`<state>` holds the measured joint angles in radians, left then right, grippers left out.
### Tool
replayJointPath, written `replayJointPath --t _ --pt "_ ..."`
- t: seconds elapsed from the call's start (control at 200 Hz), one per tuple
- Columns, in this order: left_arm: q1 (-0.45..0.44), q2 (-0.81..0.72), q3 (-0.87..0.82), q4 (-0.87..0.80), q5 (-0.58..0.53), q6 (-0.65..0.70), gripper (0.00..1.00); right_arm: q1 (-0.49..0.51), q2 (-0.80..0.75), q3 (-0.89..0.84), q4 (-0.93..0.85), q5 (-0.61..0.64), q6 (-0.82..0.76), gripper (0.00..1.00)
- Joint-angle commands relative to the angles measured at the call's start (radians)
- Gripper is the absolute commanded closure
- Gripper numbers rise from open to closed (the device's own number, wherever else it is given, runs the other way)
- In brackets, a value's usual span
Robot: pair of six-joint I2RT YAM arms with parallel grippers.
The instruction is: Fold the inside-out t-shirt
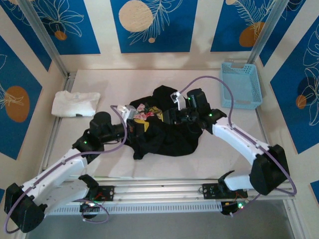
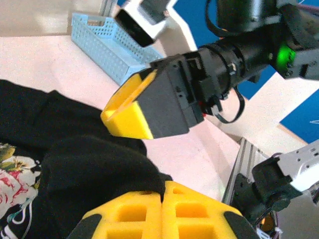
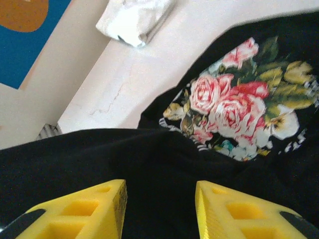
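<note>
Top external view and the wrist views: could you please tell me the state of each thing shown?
black t-shirt: crumpled in a heap, not folded, floral print showing.
white t-shirt: folded, lying flat.
basket: upright, empty.
left gripper: shut on a fold of the black t-shirt.
right gripper: open over the black t-shirt.

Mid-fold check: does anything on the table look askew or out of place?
Yes. The black cloth t-shirt lies crumpled in a heap mid-table, not flat, its rose print showing between folds. The left claw is shut on a raised fold; the right claw stands open above the cloth.
</note>
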<state>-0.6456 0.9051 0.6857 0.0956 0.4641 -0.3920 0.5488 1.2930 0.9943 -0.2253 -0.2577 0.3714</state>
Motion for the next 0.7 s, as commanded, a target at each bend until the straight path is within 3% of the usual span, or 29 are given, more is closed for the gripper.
replayJointPath --t 0.0,0.275,0.495,0.695 --pt "-0.007 -0.017 0.034 0.027 0.007 -0.045 1.0 0.06 -0.131 -0.051 0.027 0.107 -0.104 0.58" --pt "-0.005 -0.041 0.059 0.006 -0.023 -0.041 1.0 0.224 -0.233 -0.188 0.156 0.153 -0.25 0.56" --pt "-0.006 -0.05 0.067 0.005 -0.01 -0.048 1.0 0.283 -0.161 -0.181 0.172 0.374 -0.266 0.53" --pt "-0.006 -0.052 0.073 0.013 0.011 -0.062 1.0 0.286 -0.049 -0.149 0.267 0.276 -0.239 0.46"
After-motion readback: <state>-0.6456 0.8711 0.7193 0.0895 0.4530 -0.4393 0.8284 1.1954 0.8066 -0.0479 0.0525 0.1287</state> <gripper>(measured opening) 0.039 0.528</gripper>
